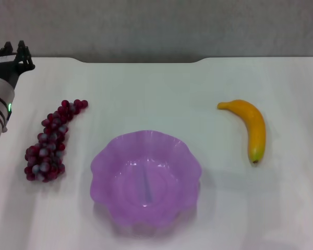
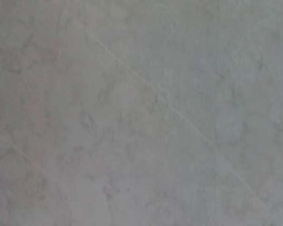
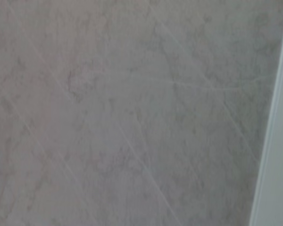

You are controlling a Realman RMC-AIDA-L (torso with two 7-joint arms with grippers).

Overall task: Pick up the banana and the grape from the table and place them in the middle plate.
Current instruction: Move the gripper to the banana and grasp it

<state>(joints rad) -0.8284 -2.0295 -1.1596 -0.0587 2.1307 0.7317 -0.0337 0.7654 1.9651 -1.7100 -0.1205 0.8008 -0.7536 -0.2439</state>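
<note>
The left gripper (image 1: 13, 56) sits half cut off at the head view's edge, its fingers partly open.

No writing, label, brand, number or sign can be read anywhere in these views, neither on the fruit, the plate, the tabletop nor the arm.

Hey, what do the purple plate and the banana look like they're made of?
The middle plate looks like translucent plastic: the white table shows faintly through its glossy scalloped wall. The banana looks smooth and evenly coloured, possibly a plastic replica, but real fruit can't be ruled out.
</note>
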